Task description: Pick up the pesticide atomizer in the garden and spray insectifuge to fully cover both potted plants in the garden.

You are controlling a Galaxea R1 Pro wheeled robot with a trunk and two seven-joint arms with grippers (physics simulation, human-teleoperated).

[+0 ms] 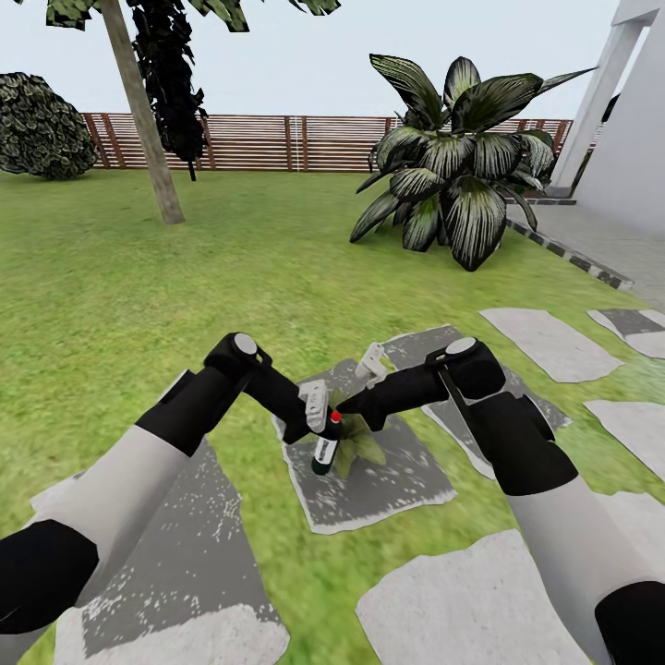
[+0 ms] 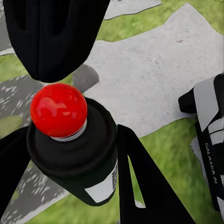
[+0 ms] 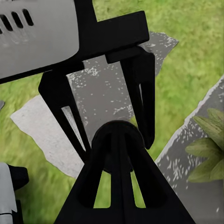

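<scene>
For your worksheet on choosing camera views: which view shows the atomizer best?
The left wrist view: the atomizer is close, showing its red top, dark body and white label. The head view shows it small, beside green leaves. In the right wrist view I cannot make it out.

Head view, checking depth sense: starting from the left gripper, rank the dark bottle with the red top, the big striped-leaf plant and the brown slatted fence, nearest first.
1. The dark bottle with the red top, held in the left gripper over the grey paving slab.
2. The big striped-leaf plant, ahead and to the right on the grass.
3. The brown slatted fence, across the back of the lawn.
</scene>
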